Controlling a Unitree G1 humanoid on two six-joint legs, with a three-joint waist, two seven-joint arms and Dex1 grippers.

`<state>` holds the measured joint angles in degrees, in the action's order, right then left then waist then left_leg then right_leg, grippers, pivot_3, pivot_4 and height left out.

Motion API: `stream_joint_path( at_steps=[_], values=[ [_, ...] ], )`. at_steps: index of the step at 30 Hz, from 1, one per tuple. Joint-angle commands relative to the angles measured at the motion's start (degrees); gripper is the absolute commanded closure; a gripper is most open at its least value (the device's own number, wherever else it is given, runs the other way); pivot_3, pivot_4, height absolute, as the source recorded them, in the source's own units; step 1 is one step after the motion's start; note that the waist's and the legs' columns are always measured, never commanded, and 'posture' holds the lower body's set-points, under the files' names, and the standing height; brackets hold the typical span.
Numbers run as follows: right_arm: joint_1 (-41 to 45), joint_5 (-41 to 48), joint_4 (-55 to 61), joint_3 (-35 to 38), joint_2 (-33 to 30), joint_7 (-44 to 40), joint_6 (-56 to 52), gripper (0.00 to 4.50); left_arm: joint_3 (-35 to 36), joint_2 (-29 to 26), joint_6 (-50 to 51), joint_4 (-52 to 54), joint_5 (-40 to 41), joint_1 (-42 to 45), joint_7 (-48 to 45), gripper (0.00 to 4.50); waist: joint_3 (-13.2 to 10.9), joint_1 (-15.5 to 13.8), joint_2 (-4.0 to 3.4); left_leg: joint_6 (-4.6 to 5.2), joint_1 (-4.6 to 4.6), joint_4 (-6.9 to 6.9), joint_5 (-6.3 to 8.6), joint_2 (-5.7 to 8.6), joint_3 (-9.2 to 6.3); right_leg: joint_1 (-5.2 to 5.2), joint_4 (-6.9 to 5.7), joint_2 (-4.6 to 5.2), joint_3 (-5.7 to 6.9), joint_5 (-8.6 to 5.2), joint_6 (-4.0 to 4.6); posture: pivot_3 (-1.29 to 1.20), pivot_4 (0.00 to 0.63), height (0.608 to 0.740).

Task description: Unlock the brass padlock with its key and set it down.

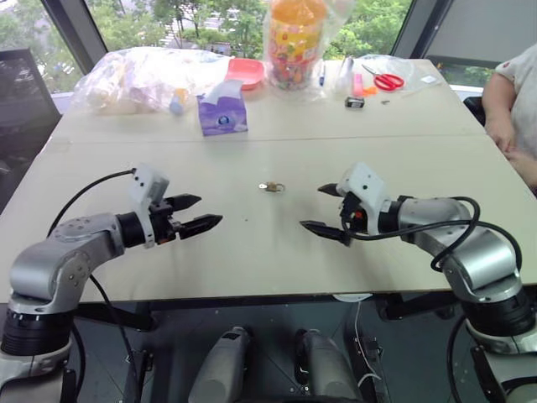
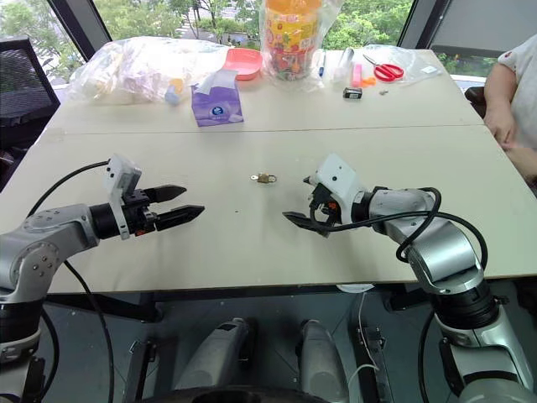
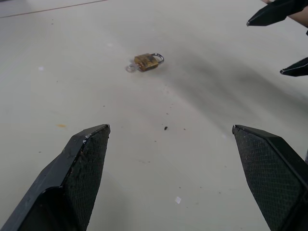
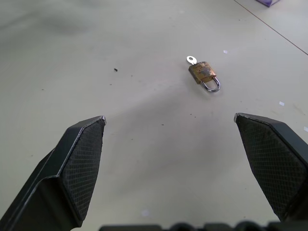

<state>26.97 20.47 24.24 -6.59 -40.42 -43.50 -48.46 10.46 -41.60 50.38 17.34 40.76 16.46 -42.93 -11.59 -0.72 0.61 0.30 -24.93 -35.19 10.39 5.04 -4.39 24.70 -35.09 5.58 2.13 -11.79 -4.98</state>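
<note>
The left hand (image 1: 198, 213) and the right hand (image 1: 325, 210) hover over the pale beige desk (image 1: 252, 243) at mid-frame in the head views, black fingers spread wide, holding nothing. Between them — slightly higher in the frame — the tiny gold-brass padlock with a thin silvery shackle (image 1: 270, 186) lies flat on the desk, a small silvery key (image 4: 192, 59) at its base.
</note>
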Motion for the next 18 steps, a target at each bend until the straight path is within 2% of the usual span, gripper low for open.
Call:
stream_joint_path(
  at_steps=[1,15,18],
  values=[
    [1.6,0.1,0.4,-0.4,0.2,-0.5,1.0,0.00,2.3,0.4,-0.9,1.6,1.3,-0.3,0.4,0.28,0.0,0.0,0.00,0.00,0.00,0.00,0.00,0.00,0.00,0.00,0.00,0.00,0.00,0.00,0.00,0.00,0.150,0.740],
    [4.9,-2.5,-3.9,-2.6,1.1,-0.5,3.5,0.00,0.7,1.1,0.7,4.1,1.4,0.2,3.5,0.28,0.0,0.0,0.00,0.00,0.00,-0.01,0.00,0.00,0.00,0.00,0.00,0.00,0.00,0.00,0.00,0.00,0.150,0.740],
    [9.9,-4.5,-10.6,-5.7,3.9,-1.3,5.9,0.00,-1.0,-1.2,0.5,2.5,0.0,3.2,2.0,0.28,0.0,0.1,0.00,0.00,0.00,-0.03,0.00,0.00,0.00,0.00,-0.02,-0.01,0.00,0.01,0.00,0.00,0.150,0.740]
  ],
)
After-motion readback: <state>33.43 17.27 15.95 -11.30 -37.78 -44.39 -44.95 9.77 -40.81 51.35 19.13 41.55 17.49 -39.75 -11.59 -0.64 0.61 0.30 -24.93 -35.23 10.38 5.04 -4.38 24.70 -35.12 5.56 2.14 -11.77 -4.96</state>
